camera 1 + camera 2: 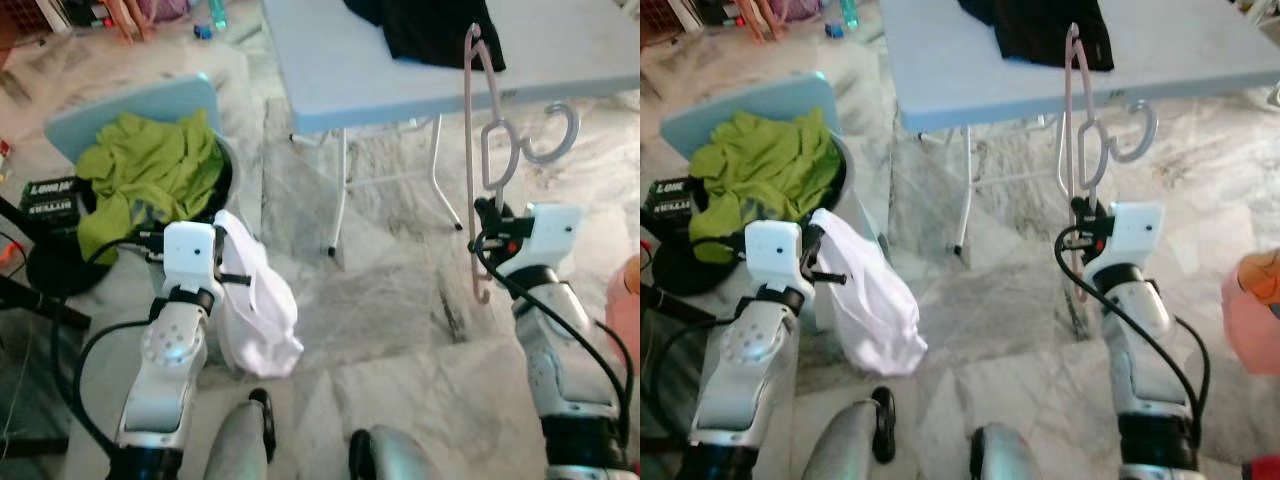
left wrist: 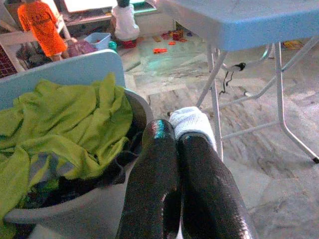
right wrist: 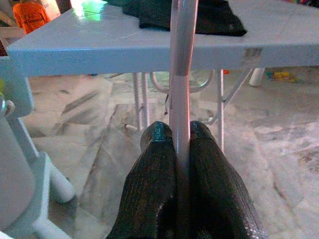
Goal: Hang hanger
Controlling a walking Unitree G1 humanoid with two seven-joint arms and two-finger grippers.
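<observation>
Floor: marble tiles (image 1: 400, 300); pale blue folding table (image 1: 340, 70) ahead of you.
Tabletop: black garment (image 1: 430, 30) at its near edge, top cut off.
Hanger (image 1: 470, 150): pink, upright, clamped in your right gripper (image 3: 180, 137).
Left gripper (image 2: 178, 137): fingers pinch white cloth (image 1: 255, 300).
Basket (image 2: 65, 219): green clothes (image 1: 150, 170).
Writing: black box (image 1: 668, 197), unreadable.
</observation>
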